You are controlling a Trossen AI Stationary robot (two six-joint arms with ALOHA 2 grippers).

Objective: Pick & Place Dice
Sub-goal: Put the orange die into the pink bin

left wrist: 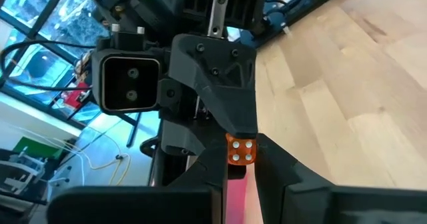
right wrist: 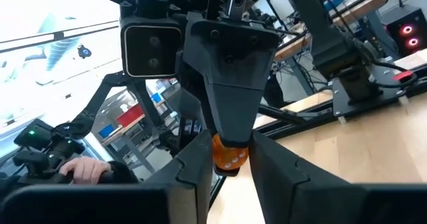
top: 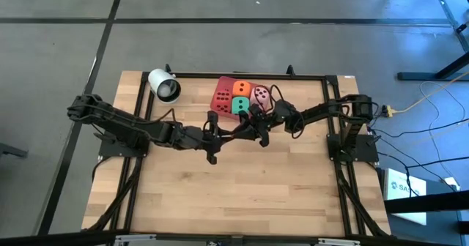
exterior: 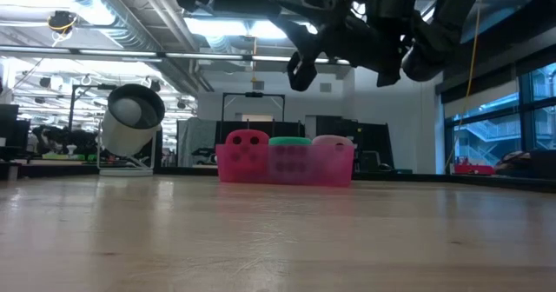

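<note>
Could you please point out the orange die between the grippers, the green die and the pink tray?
orange die [left wrist: 240,151], left wrist view, its pipped face.
green die [top: 239,105], high view, its top face.
pink tray [exterior: 334,166], low view, its front wall.

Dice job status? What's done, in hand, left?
Done: red die, green die, pink die and what looks like an orange die sit in the tray.
In hand: a second orange die, mid-air beside the tray. The left gripper is shut on it and the right gripper meets it there.
Left: get that die into the tray.
</note>
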